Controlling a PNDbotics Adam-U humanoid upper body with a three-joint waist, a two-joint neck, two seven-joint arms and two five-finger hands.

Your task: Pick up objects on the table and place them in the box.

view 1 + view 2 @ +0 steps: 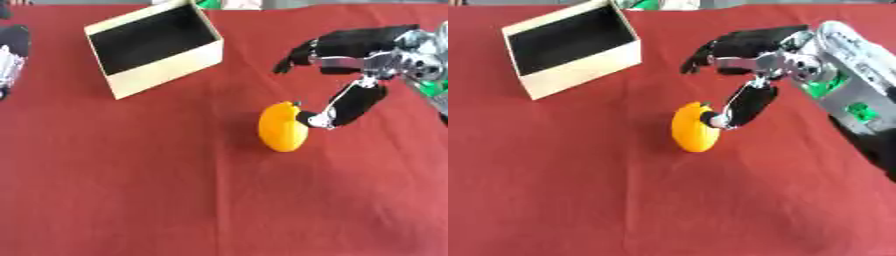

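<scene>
A: Where is the orange fruit [283, 127]?

B: On the red table [131, 190], about the middle of it, a little to the right. It sits on the cloth with its long axis running roughly up and down in the view, leaning slightly, so the top end tips toward the right and the far side. There is a small dark spot at that upper end, perhaps a stem; I cannot make it out better.

A: And the box [156, 46]?

B: Toward the far left of the table, well apart from the fruit. It is pale cardboard with a dark inside, open on top, and set askew, one corner pointing toward the near edge.

A: What is the right hand [750, 75] doing?

B: It comes in from the right, above and just beside the fruit. It is spread wide. The fingers [710, 50] stretch out toward the left, above the fruit and clear of it. The thumb [741, 107] hangs down, and its tip hovers above the fruit's upper right side. Nothing is closed around the fruit; it lies on the table, untouched.

A: The left hand [10, 55]?

B: Only a bit shows at the left edge, black and silver, beside the box. I cannot tell how its fingers are set.
</scene>
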